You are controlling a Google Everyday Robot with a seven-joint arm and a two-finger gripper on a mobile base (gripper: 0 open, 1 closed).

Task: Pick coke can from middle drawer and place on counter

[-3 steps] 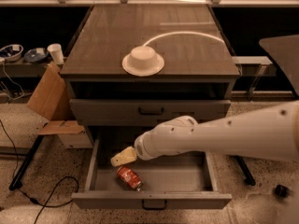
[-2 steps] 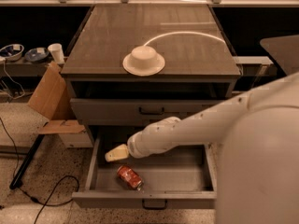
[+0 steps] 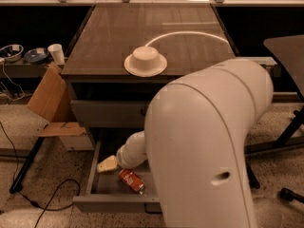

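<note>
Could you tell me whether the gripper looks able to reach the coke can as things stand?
Probably yes: the gripper is inside the open middle drawer, just left of the coke can, which lies on the drawer floor with nothing visible between them.

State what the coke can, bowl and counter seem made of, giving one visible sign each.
The coke can, near the gripper in the middle drawer: probably metal, with a red printed coat. The white bowl: ceramic or plastic, smooth. The counter: possibly laminate, glossy, with a pale streak.
</note>
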